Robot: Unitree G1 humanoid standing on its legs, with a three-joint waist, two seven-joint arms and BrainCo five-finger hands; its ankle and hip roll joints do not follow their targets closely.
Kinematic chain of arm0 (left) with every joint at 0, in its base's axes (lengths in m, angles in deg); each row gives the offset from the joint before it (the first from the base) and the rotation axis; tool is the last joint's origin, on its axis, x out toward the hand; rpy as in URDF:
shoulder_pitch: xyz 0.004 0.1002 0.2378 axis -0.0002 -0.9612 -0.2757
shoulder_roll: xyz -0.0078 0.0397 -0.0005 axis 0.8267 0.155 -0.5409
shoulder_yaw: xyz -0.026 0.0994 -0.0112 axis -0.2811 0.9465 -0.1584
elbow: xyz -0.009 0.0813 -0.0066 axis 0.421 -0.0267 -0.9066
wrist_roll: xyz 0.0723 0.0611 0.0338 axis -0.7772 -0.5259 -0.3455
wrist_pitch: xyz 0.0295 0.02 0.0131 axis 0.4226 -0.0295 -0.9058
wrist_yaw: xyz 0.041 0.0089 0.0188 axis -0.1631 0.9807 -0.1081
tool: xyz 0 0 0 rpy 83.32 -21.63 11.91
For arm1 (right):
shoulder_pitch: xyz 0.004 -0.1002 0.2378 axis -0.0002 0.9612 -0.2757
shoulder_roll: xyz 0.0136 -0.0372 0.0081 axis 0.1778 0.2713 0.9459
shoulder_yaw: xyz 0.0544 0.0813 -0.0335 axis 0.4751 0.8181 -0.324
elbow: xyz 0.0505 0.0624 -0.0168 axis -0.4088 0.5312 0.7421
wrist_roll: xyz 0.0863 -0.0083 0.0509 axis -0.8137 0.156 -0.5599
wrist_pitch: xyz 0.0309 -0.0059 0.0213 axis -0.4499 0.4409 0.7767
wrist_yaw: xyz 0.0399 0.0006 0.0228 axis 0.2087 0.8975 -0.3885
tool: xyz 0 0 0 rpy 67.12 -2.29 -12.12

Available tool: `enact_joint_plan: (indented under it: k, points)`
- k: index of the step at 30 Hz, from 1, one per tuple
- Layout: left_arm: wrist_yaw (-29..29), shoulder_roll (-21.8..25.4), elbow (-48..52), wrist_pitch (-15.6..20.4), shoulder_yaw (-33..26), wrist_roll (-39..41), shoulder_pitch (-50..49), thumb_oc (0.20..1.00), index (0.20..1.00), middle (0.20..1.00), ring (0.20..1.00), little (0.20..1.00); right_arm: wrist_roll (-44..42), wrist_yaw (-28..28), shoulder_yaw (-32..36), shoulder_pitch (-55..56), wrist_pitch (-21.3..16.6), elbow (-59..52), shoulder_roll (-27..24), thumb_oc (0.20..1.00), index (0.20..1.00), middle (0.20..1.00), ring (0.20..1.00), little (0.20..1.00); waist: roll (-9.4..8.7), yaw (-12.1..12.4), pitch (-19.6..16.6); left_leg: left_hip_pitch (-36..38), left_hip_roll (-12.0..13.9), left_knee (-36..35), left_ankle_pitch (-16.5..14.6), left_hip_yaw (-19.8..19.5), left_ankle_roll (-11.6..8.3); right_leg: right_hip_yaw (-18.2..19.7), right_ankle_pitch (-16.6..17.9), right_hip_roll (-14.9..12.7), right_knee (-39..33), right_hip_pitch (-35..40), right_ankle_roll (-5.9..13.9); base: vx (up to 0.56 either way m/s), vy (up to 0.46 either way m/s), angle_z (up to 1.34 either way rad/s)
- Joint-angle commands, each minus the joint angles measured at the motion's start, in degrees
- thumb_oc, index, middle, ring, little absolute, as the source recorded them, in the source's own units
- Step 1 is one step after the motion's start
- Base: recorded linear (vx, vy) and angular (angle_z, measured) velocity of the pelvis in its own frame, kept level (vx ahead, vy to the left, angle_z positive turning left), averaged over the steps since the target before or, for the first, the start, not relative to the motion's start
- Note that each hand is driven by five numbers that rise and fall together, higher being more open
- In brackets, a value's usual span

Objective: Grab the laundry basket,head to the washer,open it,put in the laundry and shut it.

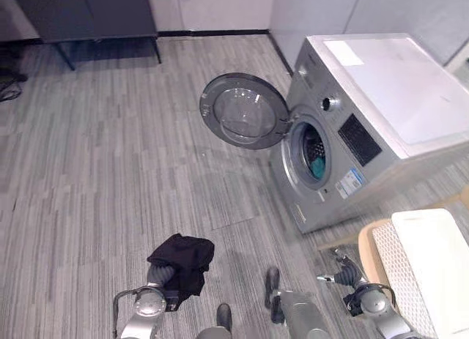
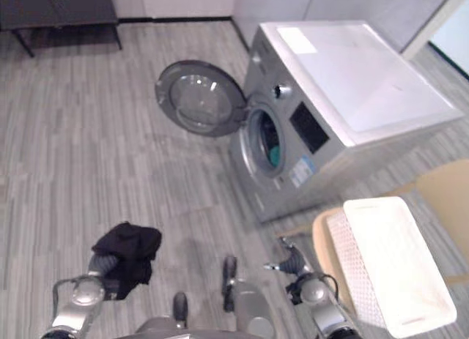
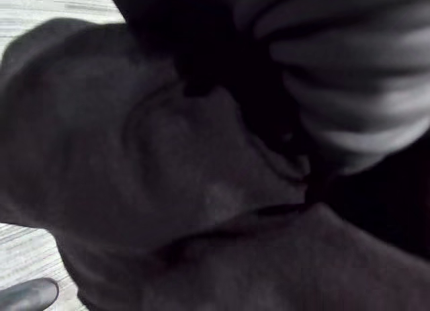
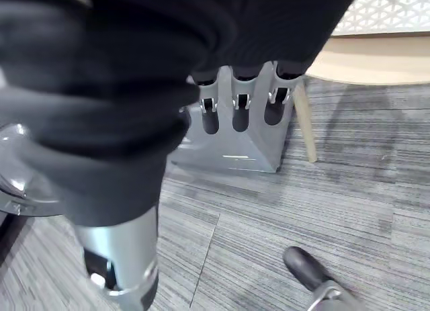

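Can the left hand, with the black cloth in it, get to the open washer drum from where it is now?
Probably not yet. The left hand grips the black cloth well short of the drum. The door is swung aside and bare floor lies between, so nothing blocks it.

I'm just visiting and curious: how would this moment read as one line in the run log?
washer door: open | drum: teal item inside | left hand: black garment draped over it | right hand: empty, fingers relaxed | laundry basket: on chair

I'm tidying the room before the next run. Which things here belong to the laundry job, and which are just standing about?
Job:
washer, door open
black garment in left hand
white basket on the chair
teal cloth in the drum
right hand, empty

Standing about:
dark cabinet
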Motion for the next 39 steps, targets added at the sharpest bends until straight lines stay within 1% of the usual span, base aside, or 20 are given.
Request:
enact_joint_plan:
  k: [1, 3, 5, 8, 11, 14, 15, 17, 18, 19, 23, 25, 27, 29, 31, 33, 36, 37, 38, 39]
  points:
    - [0.37, 0.98, 4.99, 2.36, -0.59, -0.13, 0.02, 0.200, 0.200, 0.200, 0.200, 0.200, 0.19, -0.22, -0.03, -1.98, -1.27, -0.88, -1.67, 1.000, 1.000, 1.000, 1.000, 1.000, 0.36, -1.07, 1.16, -0.97, -2.14, 4.79, -6.61, -3.25, -1.64, -2.57, 4.87, -0.16, -1.53, 5.21, 0.94, 0.26, -0.103, 0.31]
    - [0.40, 0.59, 5.17, 2.45, -0.28, -0.48, -0.11, 0.200, 0.200, 0.200, 0.200, 0.200, 0.61, -0.29, -0.54, -2.06, -1.38, -0.50, -1.64, 1.000, 1.000, 1.000, 1.000, 1.000, 0.13, -1.27, 0.75, 0.52, -2.46, 5.60, -8.41, -3.94, -1.89, -4.50, 4.66, -0.90, -2.21, 5.96, 0.93, 0.30, -0.153, 0.34]
    - [0.92, 0.06, 5.94, 2.29, -0.02, -1.08, -1.46, 0.200, 0.200, 0.200, 0.200, 0.200, 1.04, -0.66, -0.47, -1.54, -1.52, -0.20, -1.88, 1.000, 1.000, 1.000, 1.000, 1.000, -0.03, -1.86, -0.81, 1.57, -2.44, 9.10, -10.86, -4.00, -3.10, -1.81, 3.78, 0.62, -3.34, 8.83, -0.44, 0.37, -0.164, 0.20]
    - [1.51, -0.51, 6.74, 1.92, -0.06, -0.35, -2.26, 0.200, 0.200, 0.200, 0.200, 0.200, 0.72, -0.66, -0.31, -1.96, -1.42, -0.01, -2.68, 1.000, 1.000, 1.000, 1.000, 1.000, -0.20, -1.62, -0.67, -3.54, -0.12, 24.68, -7.63, -1.96, -5.77, -0.33, 3.26, 1.65, -4.90, 13.02, -2.50, 0.25, -0.131, 0.35]
    - [1.52, -0.94, 6.02, 1.82, 0.37, 0.42, -1.76, 0.200, 0.200, 0.200, 0.200, 0.200, 0.12, -0.34, -0.17, -2.37, -1.05, 0.63, -3.39, 1.000, 1.000, 1.000, 1.000, 1.000, -1.00, -0.81, -0.28, -9.16, 1.74, 28.36, -6.84, 0.76, -5.11, -0.84, 1.66, 1.30, -6.66, 15.92, -3.55, 0.18, -0.129, -0.37]
    - [1.50, -1.01, 5.61, 1.73, 0.55, 0.21, -1.67, 0.200, 0.200, 0.200, 0.200, 0.200, 0.14, -0.29, -0.15, -2.40, -0.93, 0.92, -3.52, 1.000, 1.000, 1.000, 1.000, 1.000, -1.20, -0.59, -0.23, -10.66, 1.64, 26.62, -7.60, 1.16, -4.63, -0.84, 1.28, 1.16, -6.89, 16.35, -3.48, 0.12, -0.017, -0.32]
    - [1.29, -0.67, 4.70, 1.68, 0.31, -0.81, -1.93, 0.200, 0.200, 0.200, 0.200, 0.200, 0.10, 0.13, 0.40, -2.11, -0.89, 1.56, -3.93, 1.000, 1.000, 1.000, 1.000, 1.000, -0.88, 0.10, -0.07, -13.87, 1.69, 19.91, -5.68, 1.55, -4.57, -0.40, 0.21, 1.51, -7.95, 18.32, -2.99, 0.27, 0.004, -0.11]
    - [1.10, -0.45, 4.55, 1.66, -0.25, -1.12, -2.39, 0.200, 0.200, 0.200, 0.200, 0.200, -0.03, 0.46, 0.64, -1.81, -0.86, 2.45, -3.82, 1.000, 1.000, 1.000, 1.000, 1.000, -0.21, 0.96, 0.13, -16.71, 2.02, 14.77, -0.20, 0.33, -5.52, 0.51, -0.78, 2.62, -8.85, 20.33, -3.14, 0.26, 0.019, -0.07]
    - [1.09, -0.45, 4.56, 1.66, -0.24, -1.12, -2.41, 0.200, 0.200, 0.200, 0.200, 0.200, -0.03, 0.47, 0.63, -1.80, -0.88, 2.47, -3.81, 1.000, 1.000, 1.000, 1.000, 1.000, -0.29, 0.96, 0.18, -16.40, 1.92, 14.35, 0.00, 0.35, -5.55, 0.52, -0.81, 2.55, -8.89, 20.46, -3.15, 0.29, 0.066, -0.14]
    - [0.84, -0.19, 4.04, 1.69, -0.59, -1.17, -2.67, 0.200, 0.200, 0.200, 0.200, 0.200, 0.31, 0.80, 0.60, -1.52, -0.87, 3.65, -3.61, 1.000, 1.000, 1.000, 1.000, 1.000, 0.31, 2.26, 0.86, -18.35, 2.36, 8.15, 4.01, -2.17, -6.51, 1.99, -2.55, 3.61, -8.63, 22.52, -3.41, 0.29, 0.086, -0.22]
    - [0.48, 0.14, 4.40, 1.60, -0.88, -0.70, -3.10, 0.200, 0.200, 0.200, 0.200, 0.200, 1.40, 1.26, -0.03, -2.28, -0.75, 5.22, -3.78, 1.000, 1.000, 1.000, 1.000, 1.000, 0.80, 3.81, 1.26, -20.72, 2.51, 1.86, 6.74, -12.16, -7.85, 7.03, -5.22, 5.23, -5.98, 24.02, -4.04, 0.34, 0.131, -0.56]
    - [0.73, 0.42, 3.68, 1.77, -0.22, -0.42, -2.69, 0.200, 0.200, 0.200, 0.200, 0.200, 1.31, 1.22, -0.05, -3.13, -0.77, 6.30, -3.64, 1.000, 1.000, 1.000, 1.000, 1.000, 0.93, 4.24, 0.54, -20.98, 2.40, 4.22, 6.87, -16.53, -8.02, 10.83, -7.20, 5.21, -4.35, 26.11, -3.68, 0.52, 0.290, -1.07]
    - [1.33, 0.81, 3.94, 1.70, 0.84, -0.78, -2.38, 0.200, 0.200, 0.200, 0.200, 0.200, 1.34, 1.14, 0.30, -3.07, -0.98, 6.36, -3.45, 1.000, 1.000, 1.000, 1.000, 1.000, 1.20, 4.04, -0.34, -20.13, 2.33, 6.47, 7.78, -15.12, -7.71, 11.92, -8.10, 3.94, -2.99, 27.40, -3.25, 0.55, 0.367, -1.05]
    - [2.13, 1.91, 3.69, 1.90, 2.44, -1.88, -0.28, 0.200, 0.200, 0.200, 0.200, 0.200, 1.09, 0.86, 0.34, -4.18, -0.98, 6.50, -2.73, 1.000, 1.000, 1.000, 1.000, 1.000, 0.54, 3.00, -1.56, -19.55, 1.35, 9.59, 5.42, -11.65, -6.35, 13.13, -7.19, 1.24, -0.19, 26.74, -1.65, 0.48, 0.393, -0.99]
    - [1.80, 2.71, 4.67, 2.14, 3.31, -2.71, 1.12, 0.200, 0.200, 0.200, 0.200, 0.200, 1.43, 0.44, -0.30, -5.67, -0.96, 6.11, -1.91, 1.000, 1.000, 1.000, 1.000, 1.000, -0.03, 2.41, -2.31, -17.98, 1.34, 10.80, 2.25, -6.92, -4.60, 13.79, -4.03, -0.71, 3.99, 23.82, -0.02, 0.27, 0.282, -0.90]
    - [1.47, 2.84, 5.75, 2.35, 3.30, -2.30, 1.38, 0.200, 0.200, 0.200, 0.200, 0.200, 1.42, 0.46, -0.50, -6.89, -1.10, 5.96, -1.37, 1.000, 1.000, 1.000, 1.000, 1.000, 0.37, 2.68, -2.64, -15.86, 2.59, 10.08, 0.80, -3.72, -3.82, 10.92, -1.73, -2.23, 7.49, 20.90, 0.82, 0.15, 0.160, -1.35]
    - [0.99, 2.21, 5.74, 2.39, 3.72, -1.22, 2.40, 0.200, 0.200, 0.200, 0.200, 0.200, 1.10, 0.46, -0.75, -7.94, -1.09, 6.95, 0.18, 1.000, 1.000, 1.000, 1.000, 1.000, 0.80, 2.50, -2.78, -12.23, 4.12, 8.49, -0.73, 1.31, -3.56, 1.36, -0.59, -5.57, 7.20, 18.27, 1.01, 0.14, 0.124, -1.17]
    - [0.83, 1.89, 5.22, 2.51, 4.11, -0.75, 3.00, 0.200, 0.200, 0.200, 0.200, 0.200, 1.10, 0.37, -1.37, -8.42, -1.27, 7.99, 0.81, 1.000, 1.000, 1.000, 1.000, 1.000, 1.13, 2.55, -2.86, -10.06, 5.08, 7.08, -1.40, 4.66, -3.80, -5.49, -1.53, -6.43, 5.11, 16.87, 0.42, 0.09, 0.109, -0.94]
    - [0.83, 1.88, 5.20, 2.52, 4.12, -0.75, 3.02, 0.200, 0.200, 0.200, 0.200, 0.200, 1.10, 0.37, -1.36, -8.43, -1.27, 8.00, 0.80, 1.000, 1.000, 1.000, 1.000, 1.000, 1.13, 2.60, -2.81, -9.98, 5.08, 7.04, -1.39, 4.70, -3.80, -5.46, -1.53, -6.42, 5.11, 16.91, 0.42, 0.06, 0.089, -1.13]
    - [1.01, 1.76, 4.84, 2.49, 4.22, -0.68, 3.14, 0.200, 0.200, 0.200, 0.200, 0.200, 1.25, 0.29, -1.69, -8.59, -1.31, 8.16, 0.84, 1.000, 1.000, 1.000, 1.000, 1.000, 1.33, 2.58, -2.90, -9.16, 5.39, 6.14, -1.32, 6.00, -3.94, -8.25, -1.70, -6.41, 4.69, 16.12, 0.32, 0.04, 0.041, -1.08]
